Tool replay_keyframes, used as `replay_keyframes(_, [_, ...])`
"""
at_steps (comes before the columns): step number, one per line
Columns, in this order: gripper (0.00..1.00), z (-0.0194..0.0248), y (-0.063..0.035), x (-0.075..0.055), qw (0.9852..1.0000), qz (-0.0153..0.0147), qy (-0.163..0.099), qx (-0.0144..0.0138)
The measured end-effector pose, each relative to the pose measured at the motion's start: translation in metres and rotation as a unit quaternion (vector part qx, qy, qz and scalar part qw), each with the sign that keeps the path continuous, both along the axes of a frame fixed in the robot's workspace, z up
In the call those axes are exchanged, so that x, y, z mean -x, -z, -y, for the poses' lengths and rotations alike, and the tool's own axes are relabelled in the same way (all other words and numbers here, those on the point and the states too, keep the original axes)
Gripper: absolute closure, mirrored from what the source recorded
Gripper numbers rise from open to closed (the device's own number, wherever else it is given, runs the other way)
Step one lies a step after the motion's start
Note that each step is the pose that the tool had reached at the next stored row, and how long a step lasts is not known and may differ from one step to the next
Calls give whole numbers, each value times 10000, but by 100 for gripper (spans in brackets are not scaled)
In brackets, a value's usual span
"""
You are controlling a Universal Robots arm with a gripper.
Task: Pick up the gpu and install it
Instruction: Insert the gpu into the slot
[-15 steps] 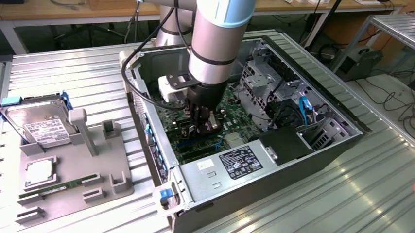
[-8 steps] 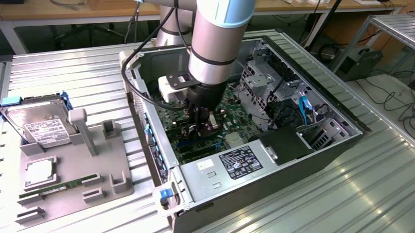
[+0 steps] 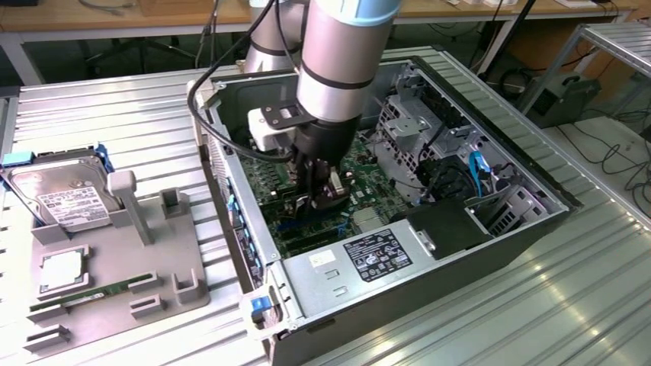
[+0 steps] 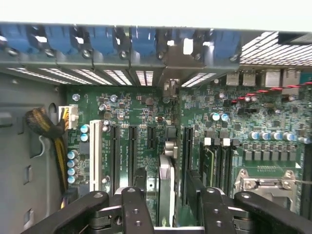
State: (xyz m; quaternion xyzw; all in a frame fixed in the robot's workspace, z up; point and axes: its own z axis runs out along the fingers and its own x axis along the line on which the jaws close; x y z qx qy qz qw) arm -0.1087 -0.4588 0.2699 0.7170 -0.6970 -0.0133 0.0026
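Item: gpu (image 4: pixel 165 187), slim card seen edge-on in the wrist view, standing upright in a motherboard (image 4: pixel 146 112) slot between the long black expansion slots, its silver bracket end toward the rear slot openings of the computer case (image 3: pixel 529 229); status, judged from how it lies: apparently seated or very nearly so, the pick-up done and the placing into the slot largely done; whether it is pressed fully home cannot be told; no latch or screw is visibly fastened at the bracket. Item: gripper (image 4: pixel 165 207), black linkage fingers (image 4: pixel 136 204) spread wide to either side of the card's upper edge; a gap shows on each side between pad and card, so the jaws appear released and hold nothing; they stand just above and around the card, apart from it as far as can be seen. In the exterior view the gripper (image 3: pixel 328 200) sits deep inside the open case, low over the green board, at the end of the grey arm (image 3: pixel 336 69). Item: grey parts tray (image 3: pixel 112 274) on the ribbed metal table (image 3: pixel 133 114), at the exterior view's left, well apart from the case; bears a silver hard drive (image 3: pixel 61 198) with white label standing at its far corner, a square processor (image 3: pixel 63 268) lying flat, and a narrow green memory stick (image 3: pixel 87 297) in its holder; several other holders on the tray stand vacant.
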Motion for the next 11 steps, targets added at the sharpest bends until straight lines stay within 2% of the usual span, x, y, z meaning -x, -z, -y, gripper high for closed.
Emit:
replay_keyframes(4, [54, -6, -146, 0, 10000, 0, 0, 0])
replay_keyframes(8, [56, -15, -213, -16, 10000, -5, 0, -3])
replay_keyframes(9, [62, -15, -213, -39, 10000, -18, 0, -10])
replay_keyframes(10, [62, -15, -214, -73, 10000, -35, -1, -16])
replay_keyframes(11, [69, -15, -214, -109, 10000, -54, -2, -22])
